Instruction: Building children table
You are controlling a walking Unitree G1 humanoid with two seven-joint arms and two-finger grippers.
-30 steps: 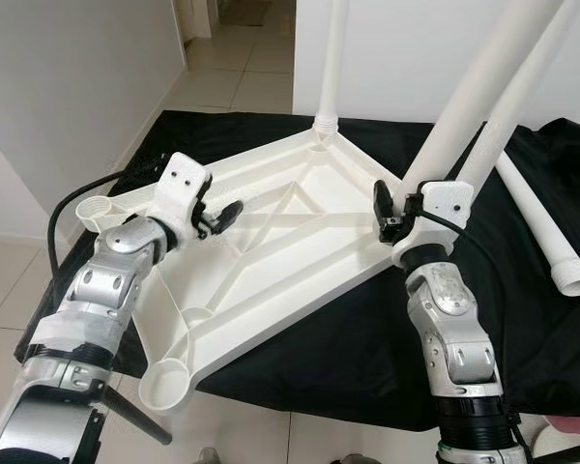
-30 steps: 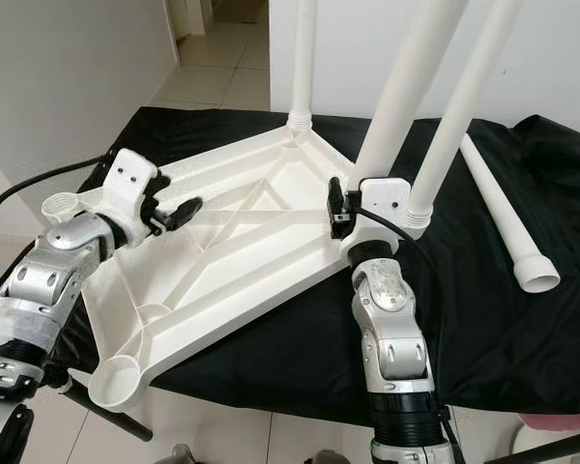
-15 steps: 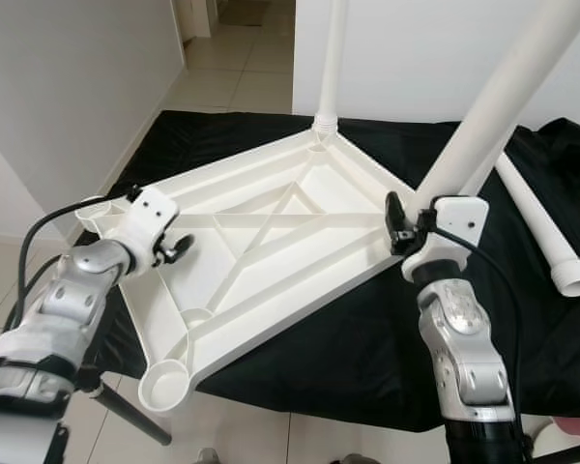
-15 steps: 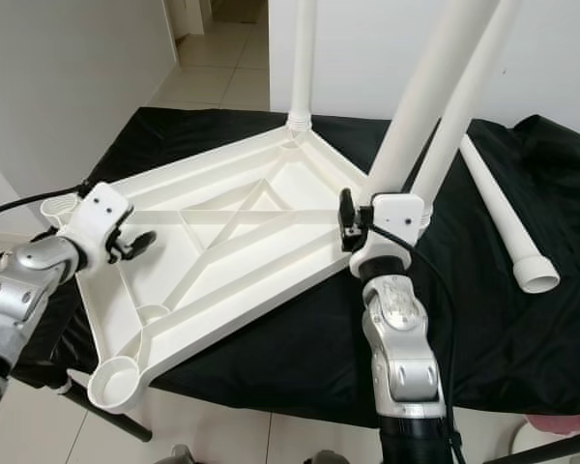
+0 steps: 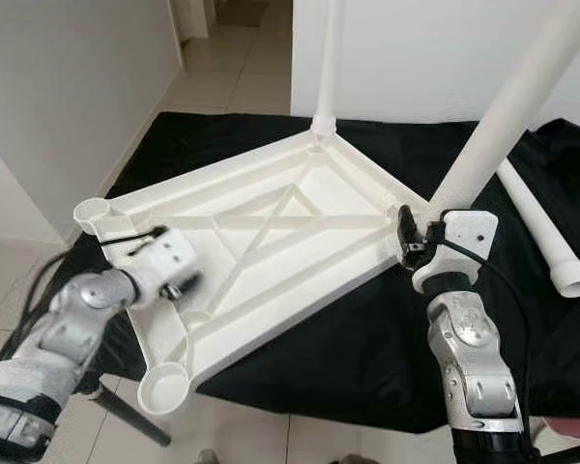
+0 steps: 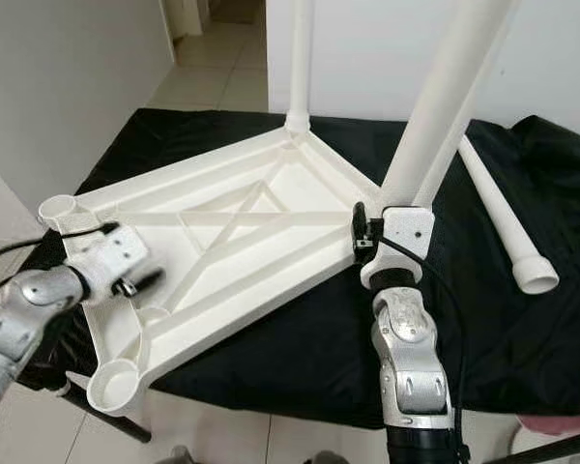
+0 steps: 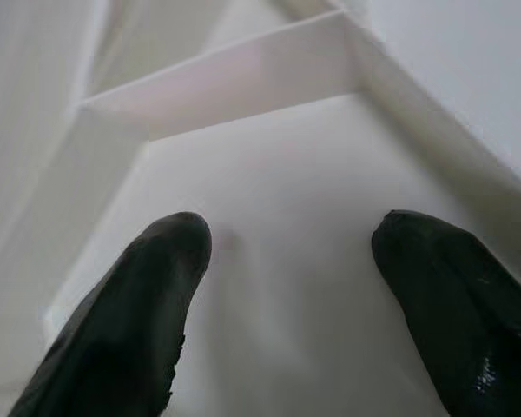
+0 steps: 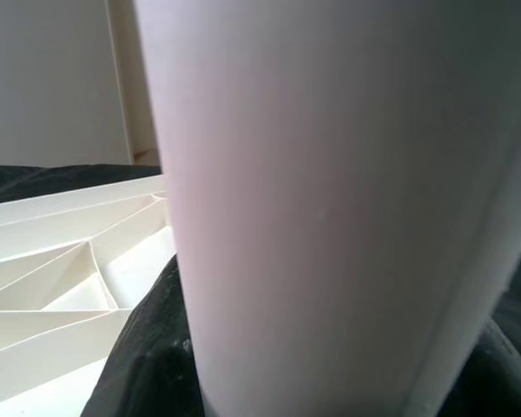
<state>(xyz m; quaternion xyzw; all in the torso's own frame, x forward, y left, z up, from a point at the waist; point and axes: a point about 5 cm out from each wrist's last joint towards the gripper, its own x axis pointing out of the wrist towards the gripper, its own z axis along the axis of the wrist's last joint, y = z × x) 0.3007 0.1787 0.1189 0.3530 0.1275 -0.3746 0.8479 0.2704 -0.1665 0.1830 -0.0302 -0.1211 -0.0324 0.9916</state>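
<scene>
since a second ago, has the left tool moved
Yes. The left tool has drawn back toward the robot, down to the tabletop's near-left edge.

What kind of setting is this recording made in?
Probably a room in a home: pale tiled floor, plain white walls and a doorway to another room. An upturned white plastic table top lies on a black-draped work surface, a loose leg beside it.

1. The left gripper [image 7: 286, 261] is reaching in from seven o'clock, fingers [image 7: 130, 321] spread apart.
2. The right gripper [image 5: 406, 237] is rising from five o'clock, forearm upright, fingers closed around a white tube.
</scene>
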